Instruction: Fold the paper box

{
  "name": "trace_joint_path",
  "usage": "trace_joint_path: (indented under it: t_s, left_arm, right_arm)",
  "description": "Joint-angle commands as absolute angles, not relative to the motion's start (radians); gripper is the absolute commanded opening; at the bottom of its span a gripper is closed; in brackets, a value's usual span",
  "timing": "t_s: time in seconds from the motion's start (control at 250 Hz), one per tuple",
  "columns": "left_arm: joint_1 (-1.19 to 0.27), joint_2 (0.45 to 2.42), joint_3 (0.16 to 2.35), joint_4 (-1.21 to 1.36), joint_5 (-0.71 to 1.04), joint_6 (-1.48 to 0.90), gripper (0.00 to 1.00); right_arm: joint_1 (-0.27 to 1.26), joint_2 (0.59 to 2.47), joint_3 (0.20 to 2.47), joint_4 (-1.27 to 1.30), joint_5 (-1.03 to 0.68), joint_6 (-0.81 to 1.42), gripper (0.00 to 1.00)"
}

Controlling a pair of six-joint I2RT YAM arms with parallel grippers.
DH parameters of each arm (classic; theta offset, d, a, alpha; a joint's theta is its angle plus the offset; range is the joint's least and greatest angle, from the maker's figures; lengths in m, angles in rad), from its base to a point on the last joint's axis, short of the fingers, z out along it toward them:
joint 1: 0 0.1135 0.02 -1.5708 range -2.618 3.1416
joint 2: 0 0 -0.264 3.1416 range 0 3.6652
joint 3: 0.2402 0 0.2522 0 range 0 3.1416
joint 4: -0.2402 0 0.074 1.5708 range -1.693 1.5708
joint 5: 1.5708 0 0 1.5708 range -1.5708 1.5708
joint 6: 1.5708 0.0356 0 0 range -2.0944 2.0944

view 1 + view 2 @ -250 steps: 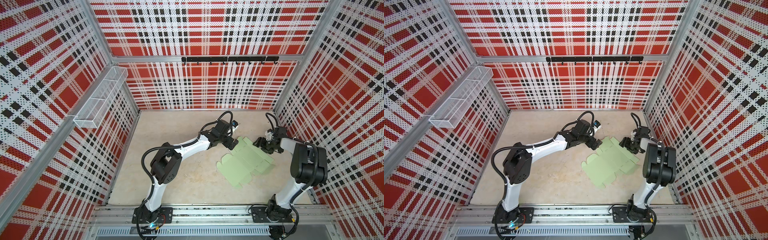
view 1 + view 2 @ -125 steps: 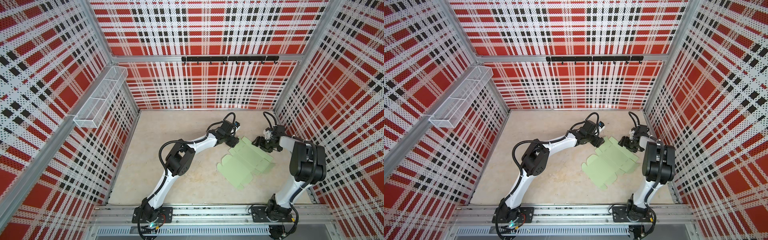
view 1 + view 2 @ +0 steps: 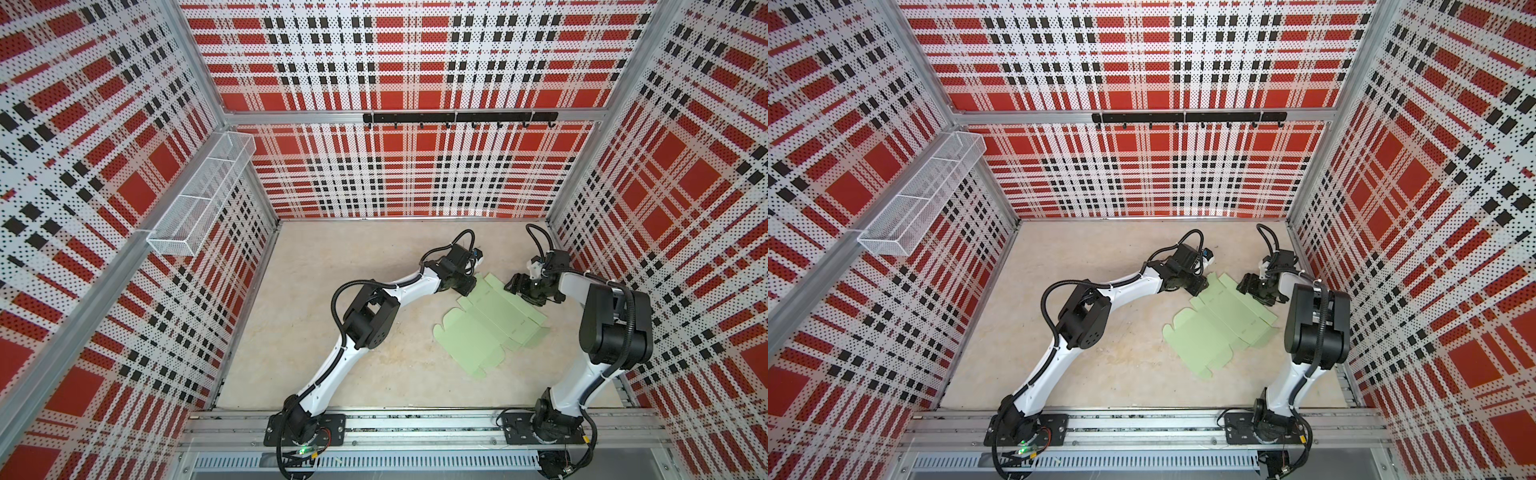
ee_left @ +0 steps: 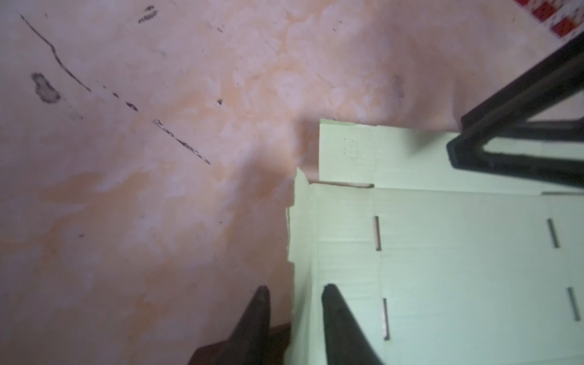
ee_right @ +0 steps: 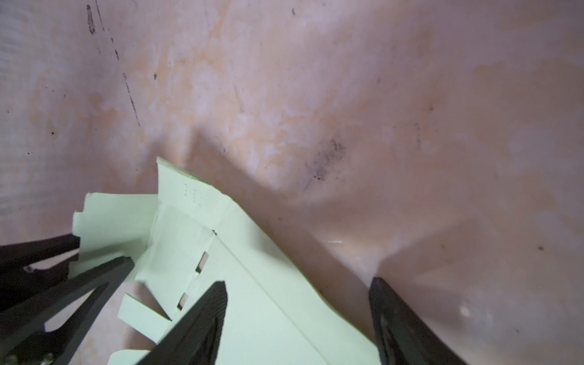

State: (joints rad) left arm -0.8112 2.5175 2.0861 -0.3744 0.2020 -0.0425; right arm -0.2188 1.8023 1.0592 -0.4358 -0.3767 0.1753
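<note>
Box (image 3: 490, 328) flat, unfolded, right of centre in both top views. At far edge: L gripper (image 4: 296, 287) fingers narrow astride raised flap (image 4: 303, 221), clamped or not can't tell; R gripper (image 5: 298, 281) spread wide, empty. Risk: thin flap slips/tears if lifted w/o firm pinch.

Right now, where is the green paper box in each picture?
In a top view: paper box lying flat, right of centre.
In a top view: same spot.
Left wrist: its edge stands between the fingers of the left gripper.
Right wrist: under one finger of the right gripper.
Shared landmark: the left gripper at its edge, in all four.
</note>
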Motion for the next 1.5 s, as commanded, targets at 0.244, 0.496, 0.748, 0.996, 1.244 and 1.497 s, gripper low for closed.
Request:
trace_joint_path:
  t_s: [0.244, 0.496, 0.748, 0.996, 1.244, 1.497]
  left_arm:
    - [-0.806, 2.422, 2.120, -0.435, 0.370, -0.124, 0.06]
    - [-0.763, 2.172, 1.917, -0.367, 0.435, -0.110, 0.00]
    - [-0.664, 1.864, 1.722, -0.569, 0.494, 0.199, 0.00]
    - [-0.404, 1.683, 1.602, -0.667, 0.661, 0.326, 0.00]
    - [-0.263, 1.623, 1.597, -0.746, 0.778, 0.416, 0.00]
    - [-0.236, 1.597, 1.562, -0.761, 0.818, 0.463, 0.00]
  right_arm:
    - [-0.218, 1.634, 1.061, -0.539, -0.313, 0.164, 0.77]
    - [-0.214, 1.426, 1.078, -0.557, -0.322, 0.156, 0.79]
    - [-0.091, 1.229, 1.068, -0.414, -0.412, 0.094, 0.82]
    - [0.076, 1.291, 0.990, -0.100, -0.691, 0.008, 0.74]
    - [0.235, 1.542, 1.015, 0.160, -0.815, -0.051, 0.72]
    - [0.281, 1.769, 1.146, 0.304, -1.004, -0.036, 0.58]
